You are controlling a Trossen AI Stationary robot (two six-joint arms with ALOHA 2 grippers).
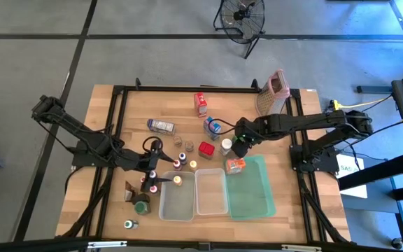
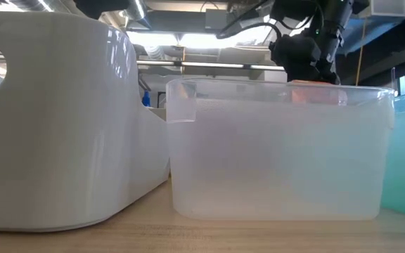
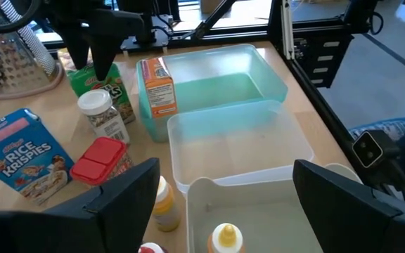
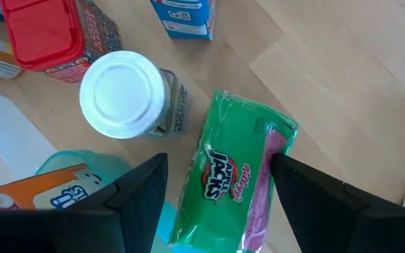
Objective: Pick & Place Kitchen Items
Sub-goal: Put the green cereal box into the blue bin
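Over on the left, the left gripper [image 1: 150,166] hung wide open and empty above the cluster of small bottles [image 1: 161,176] beside the clear tubs [image 1: 193,199], likely lined up to drop onto one. Mid-surface [image 1: 110,133] sat the white-capped jar [image 4: 123,93] and the red-lidded container [image 4: 44,31], standing upright and easy to grab from above. Further right, the right gripper [image 4: 216,183] hovered over the green Apple Jacks carton [image 4: 234,186], jaws parted either side of it without clamping yet, so nothing was held; that straddle looked like the set-up for a pinch. Just beside it, the orange carton [image 3: 157,86] leaned at the green tray [image 3: 273,84] rim
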